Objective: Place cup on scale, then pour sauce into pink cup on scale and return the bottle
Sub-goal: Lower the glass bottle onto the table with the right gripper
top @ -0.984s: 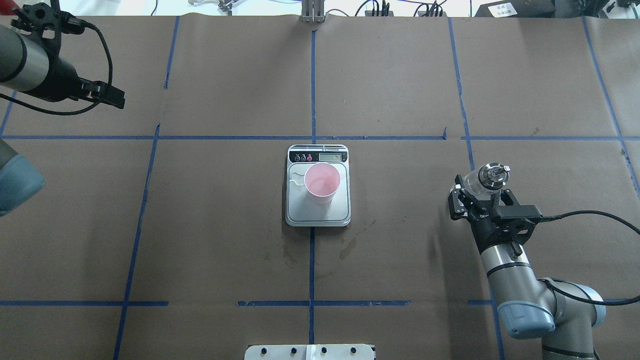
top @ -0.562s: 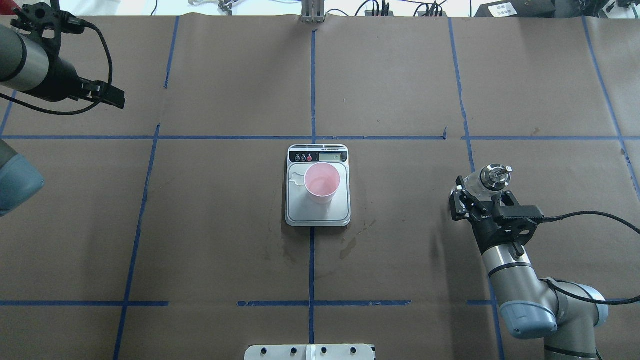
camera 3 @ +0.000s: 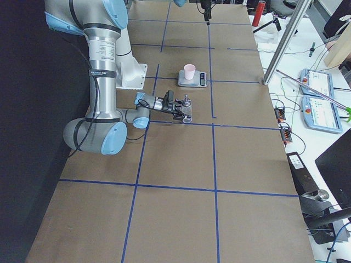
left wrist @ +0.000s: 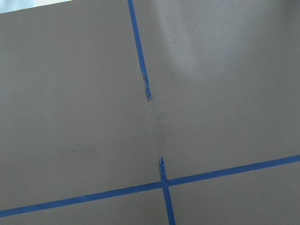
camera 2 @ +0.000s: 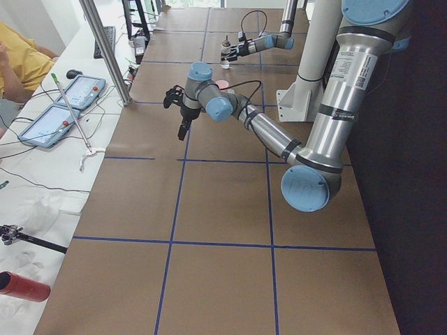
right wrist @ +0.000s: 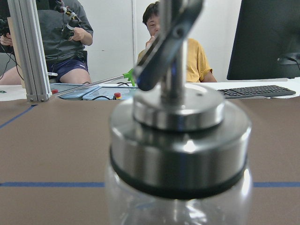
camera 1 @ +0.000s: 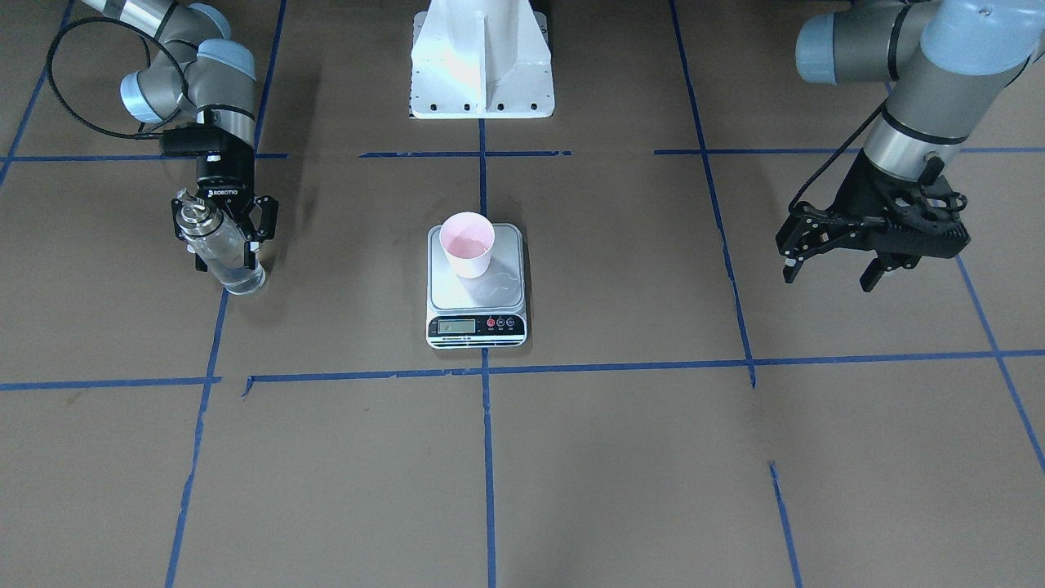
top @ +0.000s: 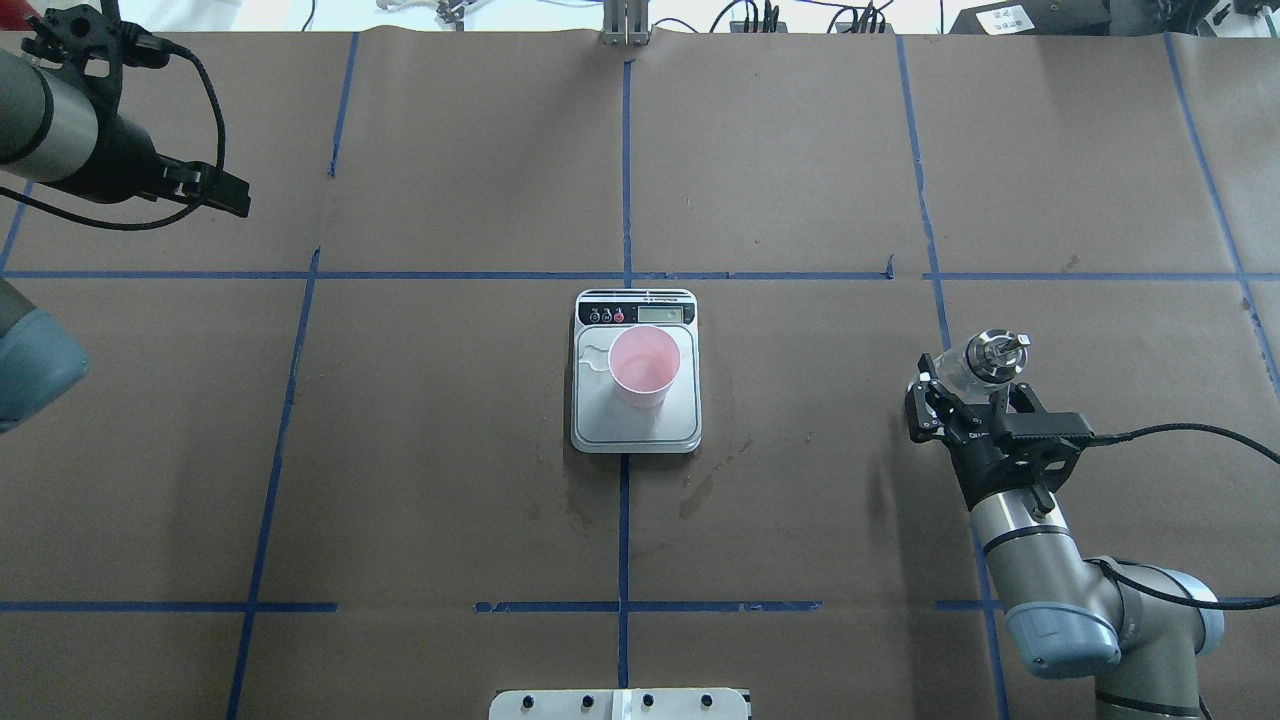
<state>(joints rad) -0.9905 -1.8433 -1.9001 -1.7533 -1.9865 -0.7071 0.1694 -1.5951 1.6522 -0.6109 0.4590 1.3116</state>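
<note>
The pink cup (top: 644, 365) stands upright on the scale (top: 636, 432) at the table's middle; it also shows in the front view (camera 1: 467, 243). The clear glass bottle (top: 985, 360) with a silver spout cap stands upright at the right side, its base at or just above the paper (camera 1: 241, 280). My right gripper (camera 1: 222, 245) is shut on the bottle's body. The cap fills the right wrist view (right wrist: 180, 136). My left gripper (camera 1: 829, 265) is open and empty, raised over the far left of the table.
A small clear puddle (top: 596, 352) lies on the scale platform beside the cup. Wet stains (top: 697, 492) mark the paper in front of the scale. The white robot base (camera 1: 482, 65) stands at the near edge. Operators and tablets (camera 2: 66, 105) are beyond the far edge.
My right gripper has shifted a little to the right with the bottle and looks lower. The left arm, cup and scale have stayed still.
</note>
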